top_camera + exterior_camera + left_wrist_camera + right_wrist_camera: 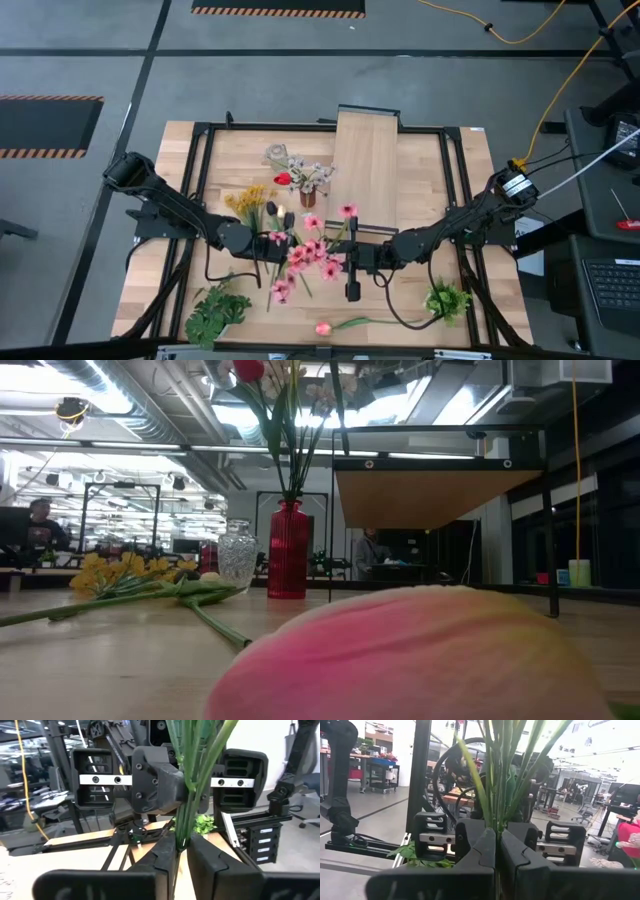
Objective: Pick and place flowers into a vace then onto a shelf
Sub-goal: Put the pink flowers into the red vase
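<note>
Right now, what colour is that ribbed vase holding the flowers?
Red, clearest in the low view.

The middle of the table (pixel 400 200) is crowded: the left gripper (pixel 262 240) and right gripper (pixel 362 254) face each other there, both clamped on one bunch of flowers (pixel 312 255) that fills the gap between them. Far of that bunch stand the red cylinder (pixel 307 197) with its tall stems and the clear vace (pixel 237 556), with yellow daisies (pixel 248 203) lying to the left. The shelf (pixel 365 160) blocks the far centre. Leafy bunches (pixel 215 312) and a tulip (pixel 323 328) line the near edge. Bare wood shows far right.
</note>
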Motion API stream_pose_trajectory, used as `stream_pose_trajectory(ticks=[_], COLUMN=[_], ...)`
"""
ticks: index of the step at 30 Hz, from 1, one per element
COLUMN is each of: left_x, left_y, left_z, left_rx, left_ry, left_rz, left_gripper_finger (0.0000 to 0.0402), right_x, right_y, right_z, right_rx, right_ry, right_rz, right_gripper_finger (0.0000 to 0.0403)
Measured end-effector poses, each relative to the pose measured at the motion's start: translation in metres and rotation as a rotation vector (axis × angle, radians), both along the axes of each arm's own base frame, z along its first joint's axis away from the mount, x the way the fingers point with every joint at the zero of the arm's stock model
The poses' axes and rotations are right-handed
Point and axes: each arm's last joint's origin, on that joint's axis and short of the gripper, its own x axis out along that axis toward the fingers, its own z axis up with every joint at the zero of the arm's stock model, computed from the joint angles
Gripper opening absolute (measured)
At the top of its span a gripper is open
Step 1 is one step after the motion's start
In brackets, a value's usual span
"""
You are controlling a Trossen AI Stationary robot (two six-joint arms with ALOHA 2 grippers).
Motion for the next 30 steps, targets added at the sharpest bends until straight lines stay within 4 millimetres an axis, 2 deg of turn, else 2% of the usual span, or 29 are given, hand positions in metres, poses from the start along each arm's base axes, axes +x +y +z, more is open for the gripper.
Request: stream_pose_trajectory(ticks=[6,10,22,30], left_x=[-0.0001,-0.0001,-0.0019,-0.0094], left_y=[0.0002,0.0004,-0.0012,-0.0001], left_z=[-0.0004,-0.0025,-0.0021,0.0049], left_rx=[0.052,0.062,0.088,0.097], left_ry=[0.000,0.020,0.025,0.039], left_rz=[0.012,0.018,0.025,0.061], left_gripper_finger=[0.0009,0.0007,0.0004,0.0004], right_x=[0.0000,0.0003,0.0006,-0.0020], right_y=[-0.0001,0.0000,-0.0002,-0.0001], right_z=[-0.0007,-0.0026,-0.0046,-0.0011], right_rx=[-0.005,-0.017,-0.031,-0.032], right_ry=[0.011,0.030,0.050,0.051], right_rz=[-0.001,-0.001,-0.011,-0.013], right_gripper_finger=[0.0000,0.0007,0.0133,0.0167])
